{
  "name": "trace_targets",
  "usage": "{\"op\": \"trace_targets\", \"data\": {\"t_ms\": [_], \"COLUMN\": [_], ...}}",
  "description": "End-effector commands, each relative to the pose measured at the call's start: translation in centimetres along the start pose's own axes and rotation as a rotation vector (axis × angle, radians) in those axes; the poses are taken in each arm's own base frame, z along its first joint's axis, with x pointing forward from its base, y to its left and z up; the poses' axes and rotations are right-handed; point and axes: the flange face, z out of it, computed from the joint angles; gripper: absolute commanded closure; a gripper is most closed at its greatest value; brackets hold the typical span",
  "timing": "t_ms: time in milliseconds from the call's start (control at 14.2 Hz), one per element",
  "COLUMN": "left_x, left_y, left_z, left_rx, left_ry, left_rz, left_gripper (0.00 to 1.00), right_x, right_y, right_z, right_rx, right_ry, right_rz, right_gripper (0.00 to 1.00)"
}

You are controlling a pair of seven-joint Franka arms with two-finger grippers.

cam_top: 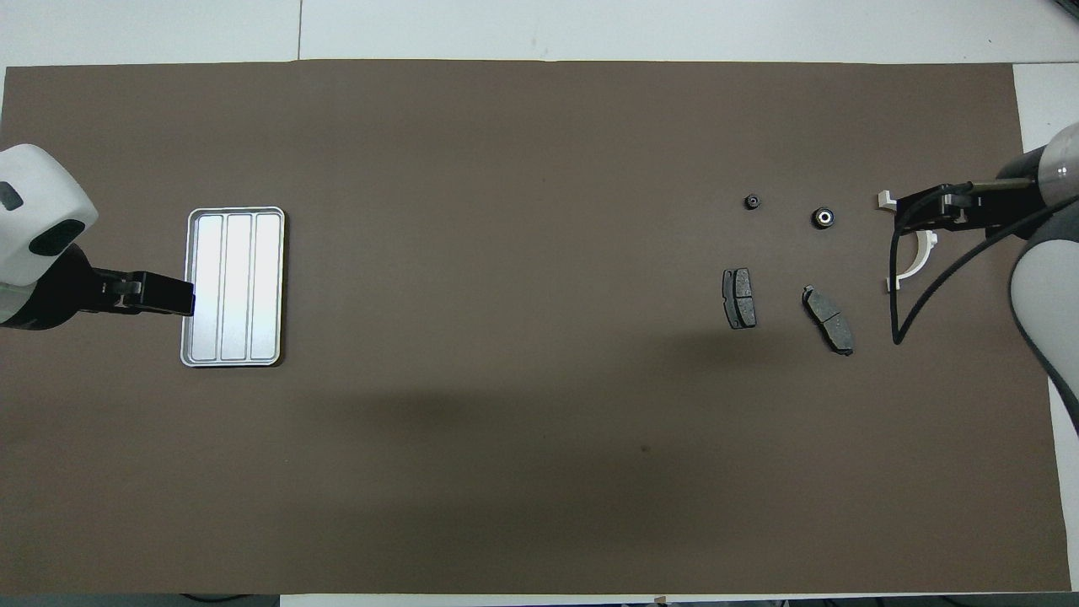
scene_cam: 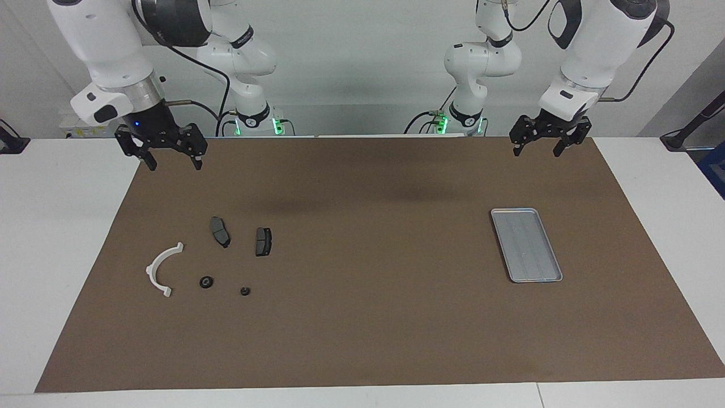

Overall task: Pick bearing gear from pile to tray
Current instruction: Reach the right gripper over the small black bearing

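Overhead view shows little of the arms: the left gripper enters at the frame's left edge as a dark bar whose tip overlaps the tray rim, and the right gripper comes in at the right edge, covering the upper curve of the white arc, so only the arc's top end and lower curve show. Its cable loops down over the brown mat.

Facing view makes both claws plain. The right gripper, upper left of the frame, hangs in the air over the mat's edge with fingers spread wide and nothing between them. The left gripper, upper right, hangs likewise wide and empty.

The pile sits lower left in the facing view: white arc, two brake pads, and two tiny black round pieces. Which of those is the bearing gear cannot be made out; the one beside the arc shows a pale centre from overhead. The tray lies empty, middle right.
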Motion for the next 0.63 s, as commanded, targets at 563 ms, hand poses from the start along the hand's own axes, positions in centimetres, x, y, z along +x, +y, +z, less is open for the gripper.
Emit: {"op": "trace_targets", "data": {"t_ms": [563], "left_x": [-1.1], "left_y": [-0.2], "left_z": [0.0], "left_rx": [-0.013], "left_ry": [0.009], "left_rz": [0.001], "left_gripper": [0.00], "right_x": [6.3], "right_y": [-0.9], "right_z": [15.7], "right_rx": [-0.015], "right_ry": [-0.008], "right_rz": [0.248], "right_gripper": [0.00]}}
